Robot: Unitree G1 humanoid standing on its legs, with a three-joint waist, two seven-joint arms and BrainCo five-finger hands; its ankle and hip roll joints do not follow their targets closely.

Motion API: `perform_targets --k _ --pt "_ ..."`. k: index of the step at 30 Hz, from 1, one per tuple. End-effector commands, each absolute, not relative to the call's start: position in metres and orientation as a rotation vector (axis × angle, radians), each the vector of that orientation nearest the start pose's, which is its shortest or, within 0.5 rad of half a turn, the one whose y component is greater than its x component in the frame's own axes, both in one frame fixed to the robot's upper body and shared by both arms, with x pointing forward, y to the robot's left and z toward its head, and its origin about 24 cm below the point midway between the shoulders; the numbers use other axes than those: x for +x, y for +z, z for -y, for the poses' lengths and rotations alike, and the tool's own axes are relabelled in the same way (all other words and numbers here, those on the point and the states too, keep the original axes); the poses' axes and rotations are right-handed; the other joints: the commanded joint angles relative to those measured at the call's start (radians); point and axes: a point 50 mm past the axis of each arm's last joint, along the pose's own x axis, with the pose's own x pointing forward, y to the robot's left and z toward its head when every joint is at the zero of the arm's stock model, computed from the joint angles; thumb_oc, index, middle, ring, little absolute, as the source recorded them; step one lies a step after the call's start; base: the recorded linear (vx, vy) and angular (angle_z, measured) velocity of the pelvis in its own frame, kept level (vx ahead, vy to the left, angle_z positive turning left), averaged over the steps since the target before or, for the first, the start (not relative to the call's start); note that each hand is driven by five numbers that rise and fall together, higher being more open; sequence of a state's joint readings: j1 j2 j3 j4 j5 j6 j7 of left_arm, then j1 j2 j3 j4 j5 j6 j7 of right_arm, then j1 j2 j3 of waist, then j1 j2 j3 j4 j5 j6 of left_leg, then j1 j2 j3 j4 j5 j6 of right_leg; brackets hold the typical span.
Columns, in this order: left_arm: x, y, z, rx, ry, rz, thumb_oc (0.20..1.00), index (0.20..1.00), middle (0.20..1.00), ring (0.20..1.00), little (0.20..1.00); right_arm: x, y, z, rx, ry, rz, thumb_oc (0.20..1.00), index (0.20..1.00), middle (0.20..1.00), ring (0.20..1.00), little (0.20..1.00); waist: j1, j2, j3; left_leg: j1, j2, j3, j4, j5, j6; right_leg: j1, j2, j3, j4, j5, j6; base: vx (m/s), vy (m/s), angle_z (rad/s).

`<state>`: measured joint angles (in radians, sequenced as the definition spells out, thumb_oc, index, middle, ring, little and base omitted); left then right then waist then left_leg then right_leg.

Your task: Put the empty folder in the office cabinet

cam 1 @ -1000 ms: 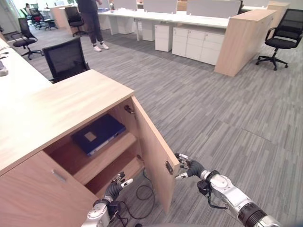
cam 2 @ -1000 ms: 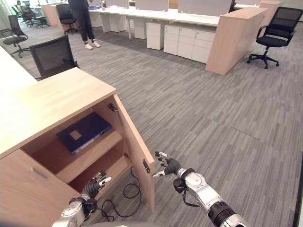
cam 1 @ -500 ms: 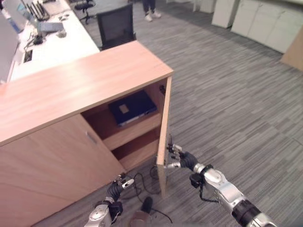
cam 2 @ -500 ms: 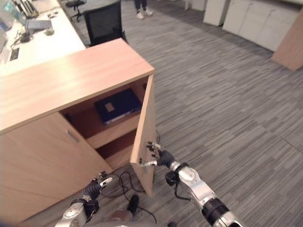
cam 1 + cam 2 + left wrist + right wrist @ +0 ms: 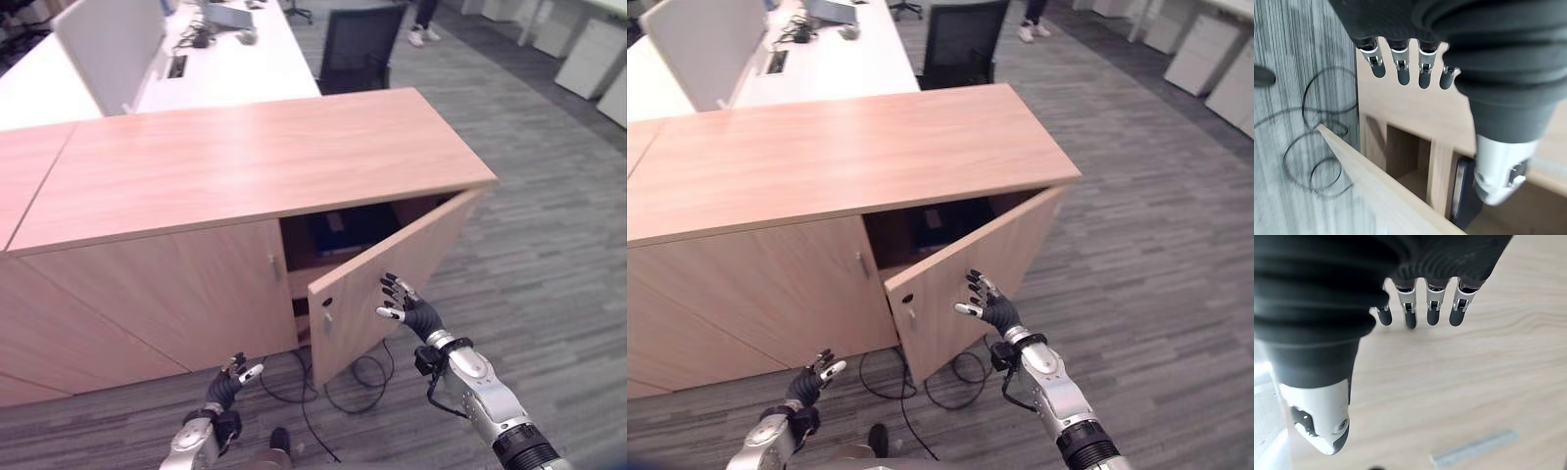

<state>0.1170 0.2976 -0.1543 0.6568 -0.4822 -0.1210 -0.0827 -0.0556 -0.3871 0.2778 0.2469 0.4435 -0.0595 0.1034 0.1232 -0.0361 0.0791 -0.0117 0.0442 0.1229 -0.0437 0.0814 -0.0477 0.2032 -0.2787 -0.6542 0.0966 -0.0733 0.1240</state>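
The left hand point(image 5: 227, 383) hangs low in front of the closed left door point(image 5: 147, 304) of the cabinet point(image 5: 245, 157), above the grey carpet floor point(image 5: 549, 264); its fingers are straight and a little spread, and it holds nothing. Black cables point(image 5: 338, 387) lie in loops on the floor in front of the cabinet. To the right of the closed door, the right door point(image 5: 392, 284) stands half open, with a small metal handle point(image 5: 327, 320) near its free edge. Behind this door, on the upper shelf point(image 5: 313, 262) inside the cabinet, lies the dark blue folder point(image 5: 345, 229), flat and partly hidden by the door. The right hand point(image 5: 409, 311) is at the outer face of the open door, near its middle, with the fingers straight and spread wide; I cannot tell whether the fingertips touch the wood. Behind the cabinet stands a white table point(image 5: 196, 69) and a black office chair point(image 5: 361, 47).
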Motion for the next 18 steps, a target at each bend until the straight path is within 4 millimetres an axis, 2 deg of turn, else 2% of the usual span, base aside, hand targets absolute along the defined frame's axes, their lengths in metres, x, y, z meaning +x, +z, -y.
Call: perform_targets --k 1,2,3,4,5,6,7,8,12,18 --pt "0.172 -0.093 -0.223 -0.091 0.028 -0.595 1.0 1.0 1.0 1.0 1.0 0.272 0.029 0.148 0.092 0.326 -0.062 1.0 1.0 1.0 1.0 1.0 0.041 0.006 -0.009 0.054 0.038 -0.055 -0.014 -0.086 -0.024 -0.047 -0.04 0.063 0.081 0.042 0.062 0.09 0.263 0.45" --pt "0.17 -0.093 -0.224 -0.084 0.024 -0.594 1.0 1.0 1.0 1.0 1.0 0.277 0.032 0.153 0.082 0.298 -0.048 1.0 1.0 1.0 1.0 1.0 0.039 0.007 0.002 0.073 0.009 -0.058 -0.02 -0.096 0.005 -0.1 -0.101 0.098 0.207 0.135 0.105 0.08 0.228 0.41" --pt "0.171 -0.092 -0.225 -0.077 0.022 -0.59 1.0 1.0 1.0 1.0 1.0 0.277 0.03 0.156 0.072 0.276 -0.054 1.0 1.0 1.0 1.0 1.0 0.027 0.015 0.01 0.082 0.011 -0.072 -0.023 -0.097 0.013 -0.141 -0.105 0.151 0.266 0.168 0.115 0.04 0.181 0.34" --pt "0.173 -0.09 -0.226 -0.067 0.018 -0.58 1.0 1.0 1.0 1.0 1.0 0.279 0.031 0.161 0.068 0.25 -0.048 1.0 1.0 1.0 1.0 1.0 0.02 0.023 0.014 0.08 0.017 -0.081 -0.023 -0.094 0.018 -0.183 -0.086 0.215 0.279 0.158 0.115 0.07 -0.002 0.23" --pt "0.175 -0.088 -0.227 -0.058 0.007 -0.568 1.0 1.0 1.0 1.0 1.0 0.284 0.034 0.168 0.071 0.214 -0.04 1.0 1.0 1.0 1.0 1.0 -0.002 0.028 0.017 0.089 0.019 -0.115 -0.026 -0.101 0.008 -0.201 -0.004 0.335 0.155 0.059 0.081 0.05 -0.032 0.35" --pt "0.175 -0.087 -0.227 -0.058 0.007 -0.567 1.0 1.0 1.0 1.0 1.0 0.284 0.034 0.168 0.071 0.214 -0.04 1.0 1.0 1.0 1.0 1.0 -0.001 0.029 0.015 0.086 0.022 -0.115 -0.027 -0.098 0.007 -0.202 0.0 0.334 0.148 0.065 0.079 0.12 -0.078 0.33" --pt "0.175 -0.087 -0.227 -0.043 -0.005 -0.57 1.0 1.0 1.0 1.0 1.0 0.283 0.033 0.175 0.064 0.186 -0.041 1.0 1.0 1.0 1.0 1.0 -0.006 0.021 0.013 0.091 0.011 -0.132 -0.024 -0.107 0.004 -0.184 0.034 0.383 0.068 0.035 0.066 0.1 -0.099 0.41" --pt "0.175 -0.088 -0.229 -0.044 -0.002 -0.577 1.0 1.0 1.0 1.0 1.0 0.286 0.037 0.181 0.073 0.158 -0.026 1.0 1.0 1.0 1.0 1.0 -0.007 0.012 0.005 0.089 0.004 -0.159 -0.027 -0.106 -0.001 -0.16 0.06 0.404 -0.011 0.043 0.061 0.11 -0.144 0.82" --pt "0.171 -0.092 -0.229 -0.06 0.021 -0.593 1.0 1.0 1.0 1.0 1.0 0.287 0.034 0.191 0.089 0.104 -0.039 1.0 1.0 1.0 1.0 1.0 -0.001 0.002 -0.025 0.095 0.017 -0.179 -0.036 -0.104 -0.019 -0.076 0.091 0.372 -0.125 0.062 0.051 0.09 -0.118 0.53" --pt "0.165 -0.096 -0.226 -0.076 0.016 -0.615 1.0 1.0 1.0 1.0 1.0 0.298 0.031 0.191 0.057 0.09 -0.072 1.0 1.0 1.0 1.0 1.0 0.023 -0.007 -0.032 0.107 0.037 -0.183 -0.042 -0.093 -0.039 -0.032 0.118 0.352 -0.184 0.064 0.04 0.01 -0.067 0.13"
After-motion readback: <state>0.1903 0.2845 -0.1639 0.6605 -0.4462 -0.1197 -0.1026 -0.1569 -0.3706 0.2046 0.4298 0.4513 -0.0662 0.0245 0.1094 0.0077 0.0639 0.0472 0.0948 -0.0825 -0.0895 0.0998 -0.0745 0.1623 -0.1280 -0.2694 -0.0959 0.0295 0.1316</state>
